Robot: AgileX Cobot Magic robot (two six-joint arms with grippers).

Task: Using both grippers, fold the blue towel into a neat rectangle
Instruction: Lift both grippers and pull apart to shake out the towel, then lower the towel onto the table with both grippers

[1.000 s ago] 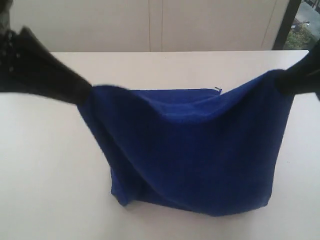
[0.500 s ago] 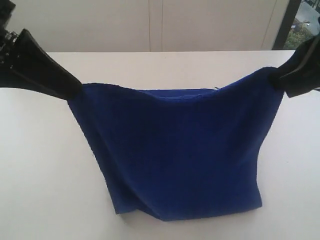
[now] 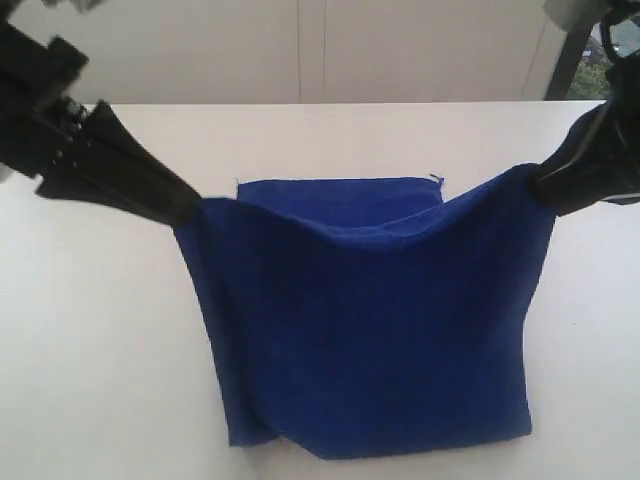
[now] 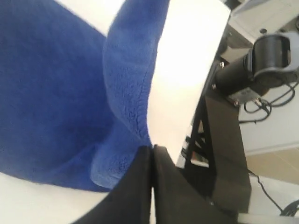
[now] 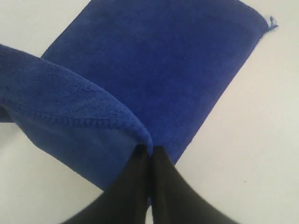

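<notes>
The left gripper [image 3: 188, 208] pinches one lifted corner of the blue towel [image 3: 370, 330] and the right gripper [image 3: 542, 186] pinches the other. The sagging cloth between them hides most of the layer lying flat on the white table [image 3: 90, 350]. Both arms are cut off at the frame edges.

Both closed: left pincer [image 3: 194, 209], right pincer [image 3: 538, 186]
</notes>
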